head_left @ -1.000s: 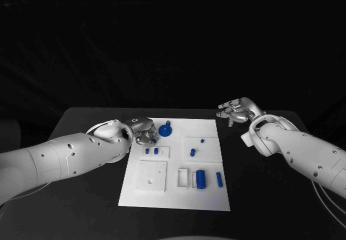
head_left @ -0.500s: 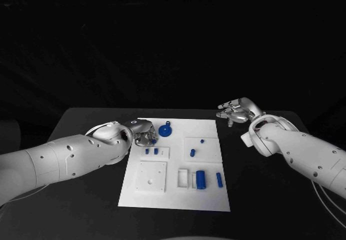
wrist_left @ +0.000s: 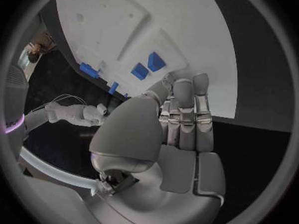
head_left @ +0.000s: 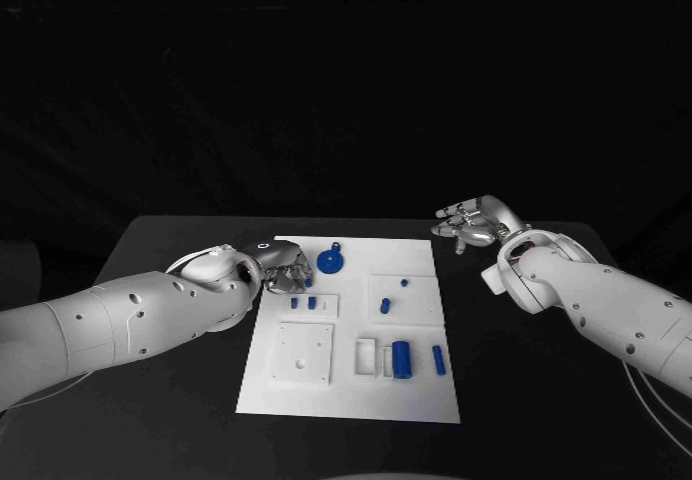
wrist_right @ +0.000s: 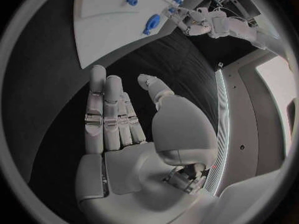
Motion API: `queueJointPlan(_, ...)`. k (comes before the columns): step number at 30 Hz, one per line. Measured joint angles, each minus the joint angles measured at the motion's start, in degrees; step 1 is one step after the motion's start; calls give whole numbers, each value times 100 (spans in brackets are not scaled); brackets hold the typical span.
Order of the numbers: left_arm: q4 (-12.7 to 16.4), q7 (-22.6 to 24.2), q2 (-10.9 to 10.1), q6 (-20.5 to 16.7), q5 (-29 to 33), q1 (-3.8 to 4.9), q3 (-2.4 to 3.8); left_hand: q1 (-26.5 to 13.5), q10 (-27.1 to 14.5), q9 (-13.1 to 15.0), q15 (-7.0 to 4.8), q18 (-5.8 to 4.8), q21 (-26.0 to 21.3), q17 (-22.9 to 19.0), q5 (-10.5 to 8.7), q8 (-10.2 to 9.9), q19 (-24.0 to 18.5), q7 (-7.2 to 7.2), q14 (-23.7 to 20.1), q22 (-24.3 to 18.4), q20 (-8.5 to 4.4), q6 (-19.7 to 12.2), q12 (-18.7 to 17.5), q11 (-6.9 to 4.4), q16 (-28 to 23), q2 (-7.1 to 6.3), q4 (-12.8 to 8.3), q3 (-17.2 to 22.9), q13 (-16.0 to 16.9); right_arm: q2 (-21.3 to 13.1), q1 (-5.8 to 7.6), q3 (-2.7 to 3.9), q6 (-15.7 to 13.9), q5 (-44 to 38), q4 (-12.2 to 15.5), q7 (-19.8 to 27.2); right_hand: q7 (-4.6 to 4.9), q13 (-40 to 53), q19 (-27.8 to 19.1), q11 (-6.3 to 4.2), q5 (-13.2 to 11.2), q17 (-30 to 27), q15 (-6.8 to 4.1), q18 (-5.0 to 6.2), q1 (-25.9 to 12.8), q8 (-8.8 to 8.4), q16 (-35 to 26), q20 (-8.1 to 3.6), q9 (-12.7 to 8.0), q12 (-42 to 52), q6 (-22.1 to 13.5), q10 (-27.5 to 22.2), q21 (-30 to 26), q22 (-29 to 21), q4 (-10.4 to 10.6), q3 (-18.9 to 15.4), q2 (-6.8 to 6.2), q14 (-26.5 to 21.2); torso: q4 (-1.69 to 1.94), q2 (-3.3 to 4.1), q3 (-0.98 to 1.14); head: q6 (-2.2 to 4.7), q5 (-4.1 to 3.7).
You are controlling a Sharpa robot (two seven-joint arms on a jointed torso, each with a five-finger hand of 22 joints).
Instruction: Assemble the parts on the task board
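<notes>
The white task board (head_left: pixel 346 395) lies mid-table, also seen in the right wrist view (wrist_right: pixel 106 30). A round blue part with a handle (head_left: pixel 332 262) (wrist_right: pixel 151 22) lies near its far edge. Two small blue pegs (head_left: pixel 303 301) (wrist_left: pixel 146 66) stand in a small raised plate. More blue pieces lie at the middle (head_left: pixel 385 305) and near right (head_left: pixel 402 358). My left hand (head_left: pixel 283 268) (wrist_left: pixel 184 109) hovers over the board's far left corner, just behind the two pegs, fingers together with tips bent, nothing seen in them. My right hand (head_left: pixel 470 224) (wrist_right: pixel 115 119) hangs off the board's far right corner, fingers flat and empty.
A square white plate (head_left: pixel 304 351) with holes sits on the board's near left. Black table (head_left: pixel 173 420) surrounds the board. My left forearm (head_left: pixel 130 320) lies across the table's left side, my right forearm (head_left: pixel 606 310) along its right side.
My left hand has drawn back slightly to the left. The right hand and the parts have stayed where they were.
</notes>
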Motion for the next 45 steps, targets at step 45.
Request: queueJointPlan(45, 273, 1343, -546, -671, 6320, 360, 573, -323, -789, 5, 597, -4, -1687, -1646, -35, 0, -1121, 421, -443, -2489, 585, 303, -1, 409, -5114, -152, 284, -163, -4, 25, -273, -200, 1150, -3915, 1252, -936, -272, -4, -2, -151, -1598, 133, -144, 21, 216, 18, 271, -128, 33, -244, 1097, 384, 898, 400, -658, 1315, -102, 595, -1, 1, -10, 172, -155)
